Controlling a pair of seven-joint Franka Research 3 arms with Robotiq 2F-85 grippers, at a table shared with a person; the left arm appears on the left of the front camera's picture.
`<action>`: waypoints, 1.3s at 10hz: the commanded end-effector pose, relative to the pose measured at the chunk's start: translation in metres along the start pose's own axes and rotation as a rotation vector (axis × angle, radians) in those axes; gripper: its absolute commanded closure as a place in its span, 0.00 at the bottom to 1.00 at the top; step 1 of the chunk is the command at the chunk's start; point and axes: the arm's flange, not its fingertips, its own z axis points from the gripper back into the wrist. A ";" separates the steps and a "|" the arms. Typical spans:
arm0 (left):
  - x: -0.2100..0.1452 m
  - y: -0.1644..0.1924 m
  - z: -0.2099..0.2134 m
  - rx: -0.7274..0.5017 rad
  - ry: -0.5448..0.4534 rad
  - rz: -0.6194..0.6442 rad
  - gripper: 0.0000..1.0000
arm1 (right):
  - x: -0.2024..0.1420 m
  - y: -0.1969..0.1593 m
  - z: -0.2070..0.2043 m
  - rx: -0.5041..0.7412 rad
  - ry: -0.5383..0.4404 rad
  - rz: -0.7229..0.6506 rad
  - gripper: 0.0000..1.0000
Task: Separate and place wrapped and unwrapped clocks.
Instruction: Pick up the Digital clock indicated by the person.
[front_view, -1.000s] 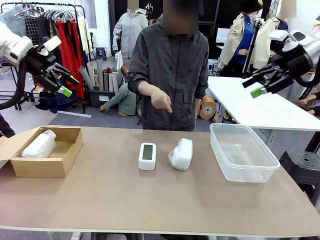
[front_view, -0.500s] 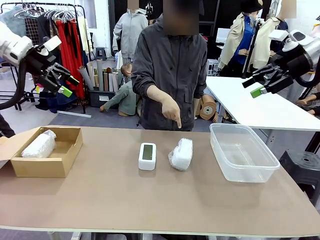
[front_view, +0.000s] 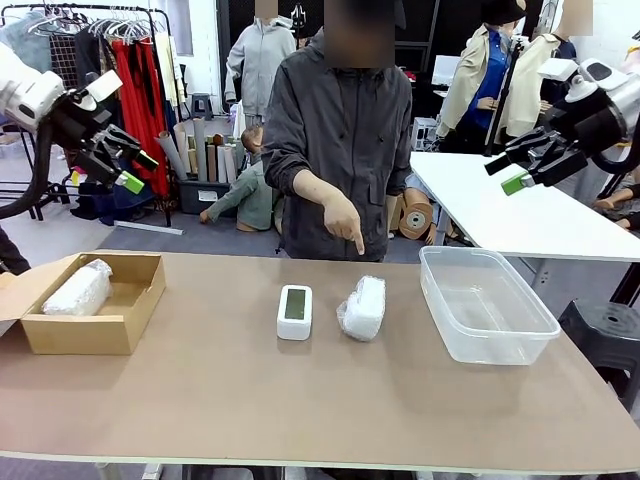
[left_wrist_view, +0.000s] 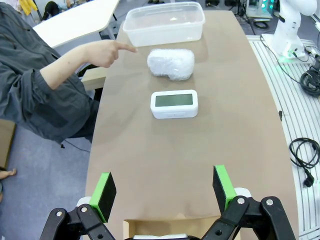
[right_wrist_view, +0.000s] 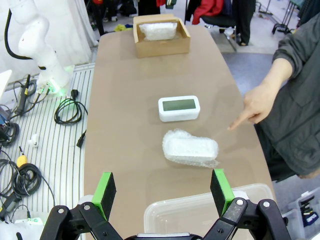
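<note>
At the middle of the worktop (front_view: 300, 420), a person's hand (front_view: 343, 222) points down from the far edge at a wrapped clock (front_view: 364, 307). Any descent there risks striking that hand, so near does the finger hang. The clear tub (front_view: 432, 285) by the right edge holds nothing, while the cardboard box (front_view: 75, 335) by the left edge already carries another wrapped clock (front_view: 78, 290); dropping this bundle in the tub would probably muddle the sorting. The bubble wrap looks slick and lumpy, so a shallow pinch could let it squirt free or nudge the bare clock (front_view: 295, 312), which is just beside it toward the left edge. The left jaws and right jaws are both spread wide and carry nothing, raised high over the worktop's left and right ends, with the two middle clocks well apart from them, below and between
</note>
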 end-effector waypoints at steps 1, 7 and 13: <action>0.002 -0.003 0.001 -0.001 0.004 -0.008 0.00 | 0.001 0.000 0.001 0.002 -0.003 0.005 0.00; 0.002 -0.003 0.001 -0.001 0.004 -0.008 0.00 | 0.001 0.000 0.001 0.002 -0.003 0.005 0.00; 0.013 -0.007 -0.019 -0.012 0.027 0.026 0.00 | 0.001 0.000 0.001 0.002 -0.003 0.005 0.00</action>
